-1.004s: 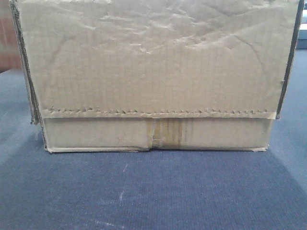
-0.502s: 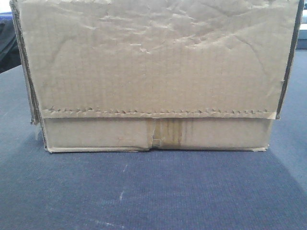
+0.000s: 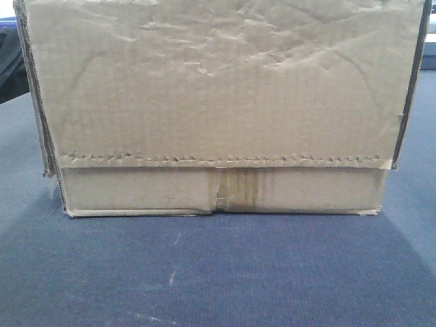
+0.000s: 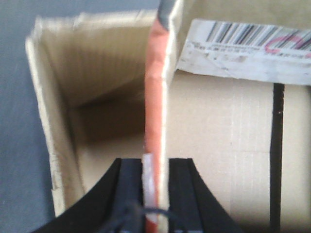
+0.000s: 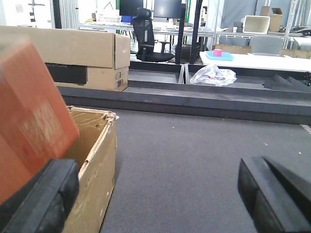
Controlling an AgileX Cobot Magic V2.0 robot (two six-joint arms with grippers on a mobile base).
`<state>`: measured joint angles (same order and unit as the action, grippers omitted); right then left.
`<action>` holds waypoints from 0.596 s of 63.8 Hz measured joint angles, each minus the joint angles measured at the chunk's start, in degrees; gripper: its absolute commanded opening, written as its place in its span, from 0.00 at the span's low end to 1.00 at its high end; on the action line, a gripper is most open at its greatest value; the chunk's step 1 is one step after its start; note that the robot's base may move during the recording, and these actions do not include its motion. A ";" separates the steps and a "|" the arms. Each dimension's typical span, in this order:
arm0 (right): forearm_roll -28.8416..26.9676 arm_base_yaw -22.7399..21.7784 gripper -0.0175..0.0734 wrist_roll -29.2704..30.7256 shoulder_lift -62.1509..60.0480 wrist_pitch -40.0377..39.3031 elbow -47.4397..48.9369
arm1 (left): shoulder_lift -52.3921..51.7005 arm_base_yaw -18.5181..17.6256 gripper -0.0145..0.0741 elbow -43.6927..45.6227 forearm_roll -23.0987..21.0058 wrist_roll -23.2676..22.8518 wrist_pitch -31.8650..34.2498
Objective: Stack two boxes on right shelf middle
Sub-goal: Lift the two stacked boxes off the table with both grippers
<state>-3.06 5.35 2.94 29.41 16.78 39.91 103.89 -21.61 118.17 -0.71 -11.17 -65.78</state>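
Note:
A brown cardboard box [image 3: 218, 102] with a wrinkled flap, jagged flap edge and yellowed tape strip fills the front view, standing on dark carpet-like cloth. No gripper shows there. In the left wrist view my left gripper [image 4: 155, 167] is shut on a separate orange-red box, held over the cardboard one; the open box interior [image 4: 97, 97] lies to its left. In the right wrist view my right gripper [image 5: 158, 170] stands wide open over bare cloth, its left finger [image 5: 43, 194] beside the box wall [image 5: 99, 174]. The shelf is out of view.
A barcode label [image 4: 248, 48] sits on the box panel. Beyond a raised dark ledge [image 5: 194, 97] stand a large printed carton [image 5: 63, 53], a black office chair [image 5: 148, 39], a crumpled plastic bag [image 5: 214, 75] and a white table [image 5: 257, 60].
The box has stayed put. Behind its upper left corner, a reddish-brown patch has given way to a dark shape.

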 measured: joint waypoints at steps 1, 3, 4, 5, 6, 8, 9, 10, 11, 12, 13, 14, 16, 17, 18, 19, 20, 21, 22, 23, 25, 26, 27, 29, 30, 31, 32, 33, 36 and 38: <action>0.00 0.00 0.82 0.00 0.00 0.00 0.00 | 0.31 0.00 0.04 0.00 0.36 -0.47 0.01; 0.00 0.00 0.82 0.00 0.00 0.00 0.00 | 1.02 0.00 0.04 0.00 1.21 -0.95 -0.12; 0.00 0.00 0.82 0.00 0.00 0.00 0.00 | 1.22 0.00 0.04 0.00 1.58 -1.10 -0.12; 0.00 0.00 0.82 0.00 0.00 0.00 0.00 | 1.53 0.00 0.04 0.00 1.85 -1.21 -0.12; 0.00 0.00 0.82 0.00 0.00 0.00 0.00 | 1.63 0.00 0.04 0.00 2.00 -1.33 -0.20; 0.00 0.00 0.82 0.00 0.00 0.00 0.00 | 2.02 0.00 0.04 0.00 2.27 -1.49 -0.20; 0.00 0.00 0.82 0.00 0.00 0.00 0.00 | 2.03 0.00 0.04 0.00 2.27 -1.61 -0.20; 0.00 0.00 0.82 0.00 0.00 0.00 0.00 | 2.15 0.00 0.04 0.00 2.38 -1.59 -0.20; 0.00 0.00 0.82 0.00 0.00 0.00 0.00 | 2.15 0.00 0.04 0.00 2.39 -1.64 -0.20; 0.00 0.00 0.82 0.00 0.00 0.00 0.00 | 2.15 0.00 0.04 0.00 2.39 -1.73 -0.20; 0.00 0.00 0.82 0.00 0.00 0.00 0.00 | 2.15 0.00 0.04 0.00 2.39 -1.73 -0.20; 0.00 0.00 0.82 0.00 0.00 0.00 0.00 | 2.15 0.00 0.04 0.00 2.39 -1.73 -0.20; 0.00 0.00 0.82 0.00 0.00 0.00 0.00 | 2.15 0.00 0.04 0.00 2.39 -1.85 -0.20; 0.00 0.00 0.82 0.00 0.00 0.00 0.00 | 2.15 0.00 0.04 0.00 2.39 -1.85 -0.20; 0.00 0.00 0.82 0.00 0.00 0.00 0.00 | 2.15 0.00 0.04 0.00 2.39 -1.85 -0.20; 0.00 0.00 0.82 0.00 0.00 0.00 0.00 | 2.15 0.00 0.04 0.00 2.39 -1.85 -0.20; 0.00 0.00 0.82 0.00 0.00 0.00 0.00 | 2.15 0.00 0.04 0.00 2.39 -1.96 -0.20; 0.00 0.00 0.82 0.00 0.00 0.00 0.00 | 2.15 0.00 0.05 0.00 2.39 -1.96 -0.20; 0.00 0.00 0.82 0.00 0.00 0.00 0.00 | 2.25 0.00 0.06 0.00 2.39 -1.96 -0.07; 0.00 0.00 0.82 0.00 0.00 0.00 0.00 | 2.24 0.00 0.07 0.00 2.39 -1.96 -0.07; 0.00 0.00 0.82 0.00 0.00 0.00 0.00 | 2.24 0.00 0.11 0.00 2.39 -1.96 0.01; 0.00 0.00 0.82 0.00 0.00 0.00 0.00 | 2.24 0.00 0.14 0.00 2.25 -1.96 0.06; 0.00 0.00 0.82 0.00 0.00 0.00 0.00 | 2.24 0.00 0.16 0.00 2.25 -1.96 0.06; 0.00 0.00 0.82 0.00 0.00 0.00 0.00 | 2.24 0.00 0.21 0.00 2.07 -1.96 0.06; 0.00 0.00 0.82 0.00 0.00 0.00 0.00 | 2.24 0.00 0.26 0.00 1.88 -1.96 0.16; 0.00 0.00 0.82 0.00 0.00 0.00 0.00 | 2.24 0.00 0.29 0.00 1.78 -1.96 0.14; 0.00 0.00 0.82 0.00 0.00 0.00 0.00 | 2.24 0.00 0.35 0.00 1.62 -1.96 0.14; 0.00 0.00 0.82 0.00 0.00 0.00 0.00 | 2.24 0.00 0.38 0.00 1.49 -1.96 0.14; 0.00 0.00 0.82 0.00 0.00 0.00 0.00 | 2.24 0.00 0.50 0.24 1.07 -2.10 0.46; 0.00 0.00 0.82 0.00 0.00 0.00 0.00 | 2.24 0.00 0.57 0.40 0.71 -2.10 0.59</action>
<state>-3.06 5.35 2.94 29.41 16.78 39.91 106.12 -21.61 118.56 0.00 -13.27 -65.19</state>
